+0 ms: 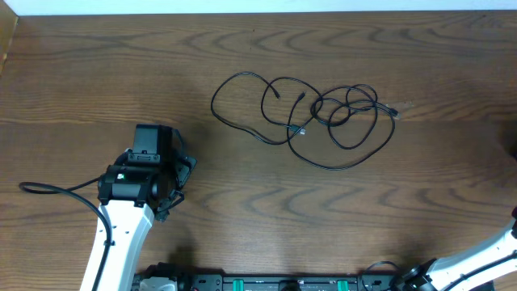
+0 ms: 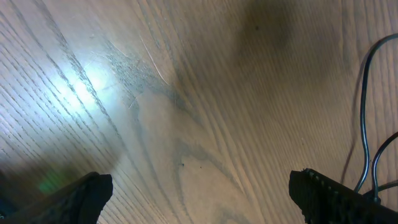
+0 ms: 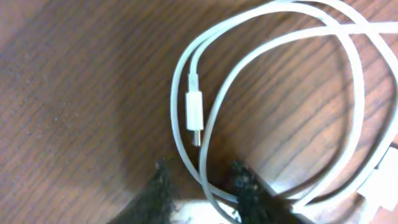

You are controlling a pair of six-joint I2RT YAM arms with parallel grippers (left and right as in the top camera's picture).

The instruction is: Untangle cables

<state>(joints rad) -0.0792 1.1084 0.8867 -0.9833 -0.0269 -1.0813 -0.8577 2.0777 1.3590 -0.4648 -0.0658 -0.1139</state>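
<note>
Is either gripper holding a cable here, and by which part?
Nothing held: the left gripper gapes over the table; the right gripper straddles the white cord loop, jaws apart.

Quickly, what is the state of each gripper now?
Left gripper: open, nothing between the fingers.
Right gripper: partly open; white cord passes between the fingers.

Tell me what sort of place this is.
Most likely a robotics lab or test bench. A left arm and a right arm reach in from the near edge of a wood-grain table. A tangle of black cables and a white cord lie on the wood.
</note>
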